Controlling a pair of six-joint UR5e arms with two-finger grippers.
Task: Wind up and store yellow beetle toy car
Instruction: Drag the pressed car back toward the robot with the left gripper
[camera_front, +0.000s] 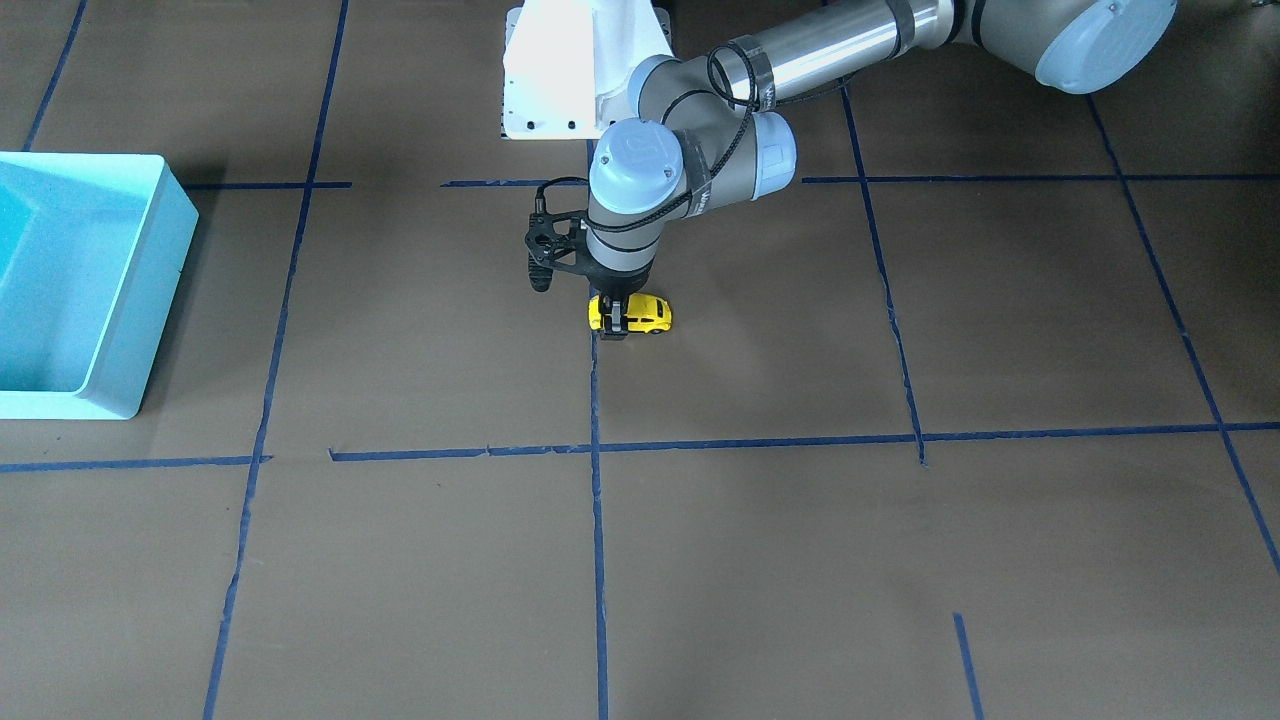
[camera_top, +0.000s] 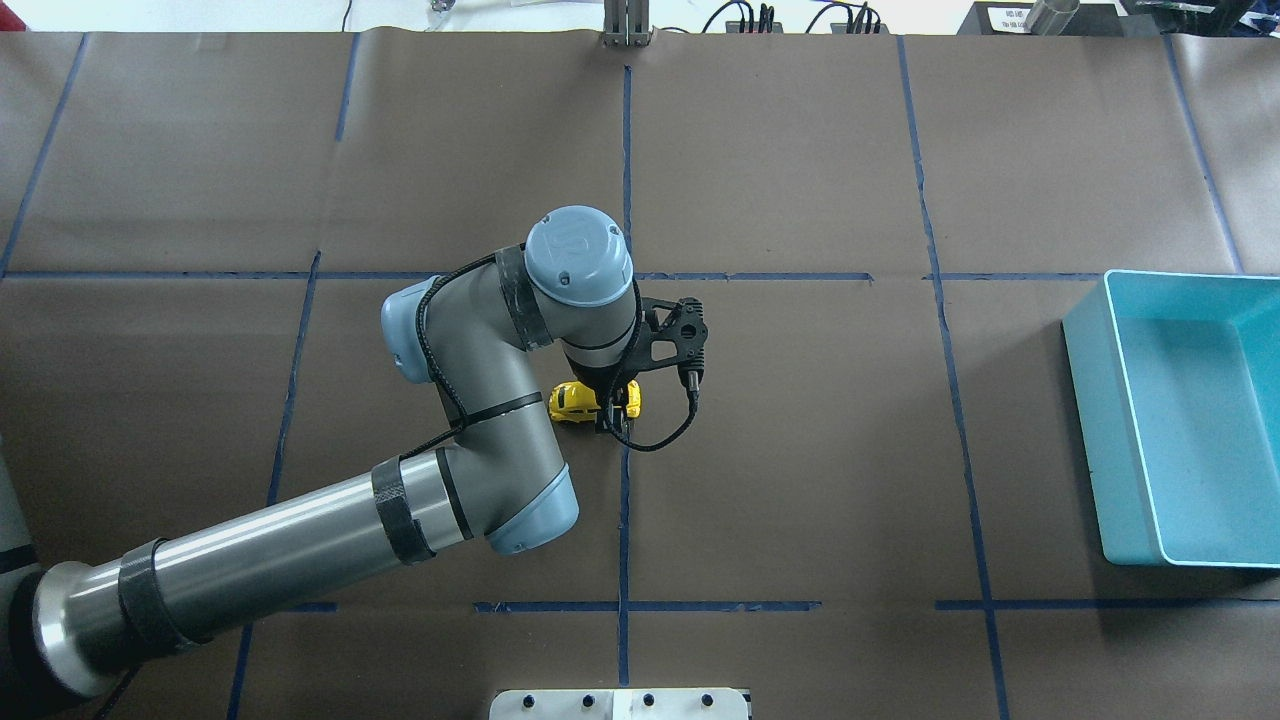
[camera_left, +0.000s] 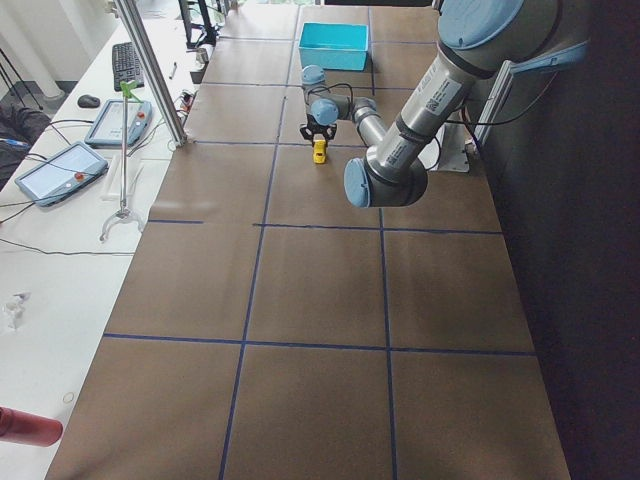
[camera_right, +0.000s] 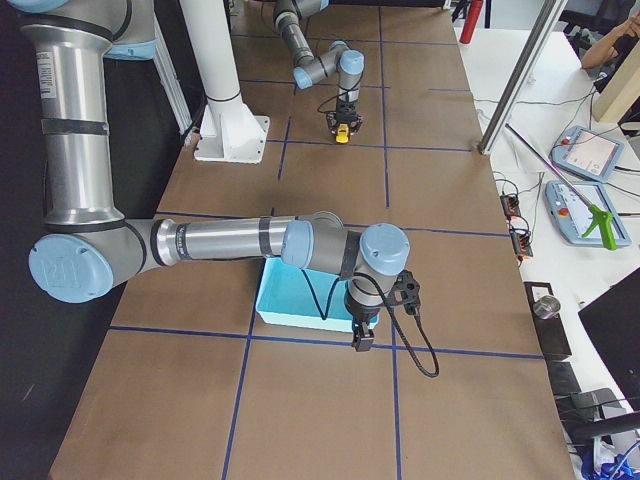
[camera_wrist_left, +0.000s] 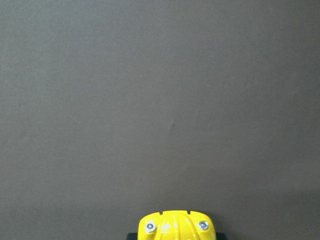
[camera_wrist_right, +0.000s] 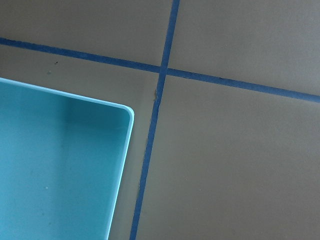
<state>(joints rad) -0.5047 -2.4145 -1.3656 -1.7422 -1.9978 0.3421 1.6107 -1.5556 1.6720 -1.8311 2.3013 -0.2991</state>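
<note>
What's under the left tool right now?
The yellow beetle toy car, wheels on the table, clamped across its sides by the left tool. The tool and wrist cover part of its roof; its underside cannot be seen.

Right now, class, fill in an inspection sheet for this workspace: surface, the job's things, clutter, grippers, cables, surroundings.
Surface: table covered in brown paper, gridded with blue tape.
Job's things: yellow beetle toy car on its wheels near the table's middle; light blue bin at the robot's right end, no car inside.
Clutter: nothing seen.
Grippers: left gripper down over the car, shut on it; right gripper beside the bin's corner, state cannot be told.
Cables: black cable loops off the left wrist beside the car.
Surroundings: tablets and a keyboard on the white bench alongside.
</note>
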